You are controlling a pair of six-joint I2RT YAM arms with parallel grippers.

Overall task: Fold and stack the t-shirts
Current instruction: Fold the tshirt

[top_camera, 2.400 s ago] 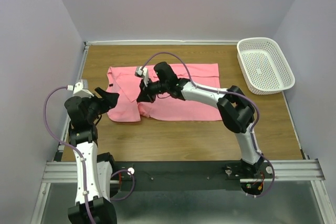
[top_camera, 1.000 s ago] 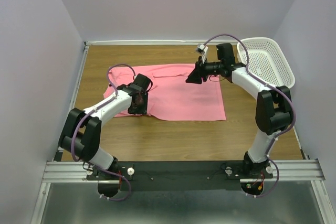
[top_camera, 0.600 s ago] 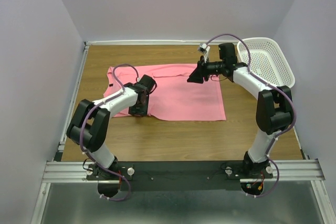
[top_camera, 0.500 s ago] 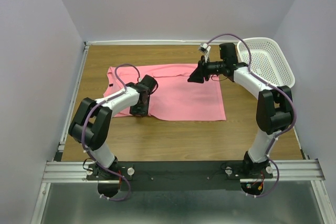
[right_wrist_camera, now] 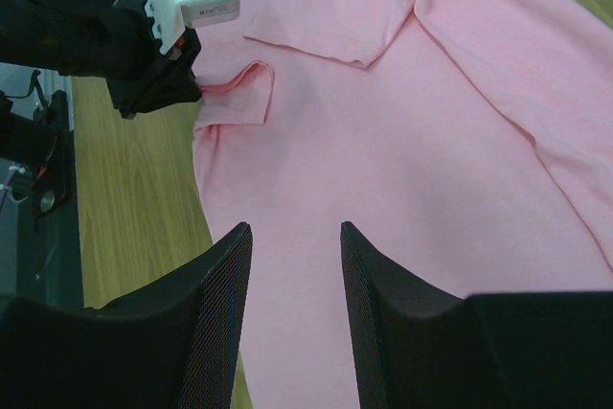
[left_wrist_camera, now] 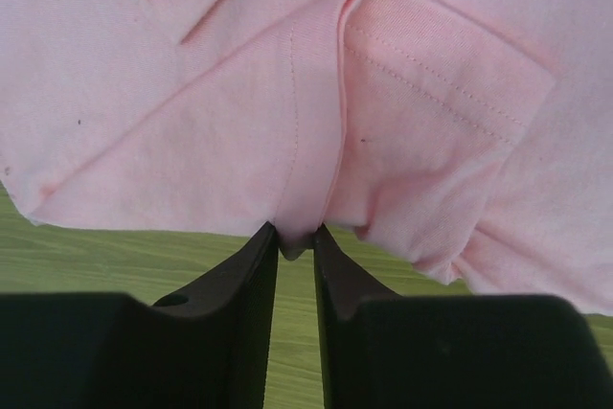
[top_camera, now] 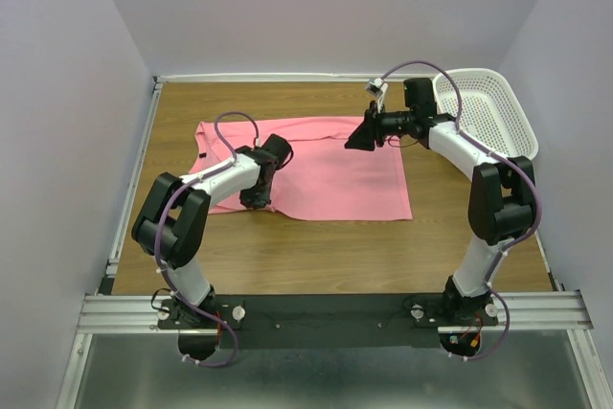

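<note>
Wooden table (top_camera: 335, 246), lilac walls: a salmon-pink t-shirt (top_camera: 335, 174) lies spread flat. At the shirt's near-left edge the left gripper (left_wrist_camera: 295, 237) pinches a fold of cloth. Above its far edge the right gripper (right_wrist_camera: 294, 232) hovers, jaws spread. A white basket (top_camera: 498, 164) stands to the shirt's right.

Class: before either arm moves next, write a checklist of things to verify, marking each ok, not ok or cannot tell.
1. Cloth in left gripper: ok; it pinches the shirt at its near edge.
2. Number of layers in that pinch: cannot tell.
3. Cloth in right gripper: not ok; open, above the shirt.
4. Flat shirt: not ok; bunched by the left gripper.
5. Room between basket and shirt: ok.
</note>
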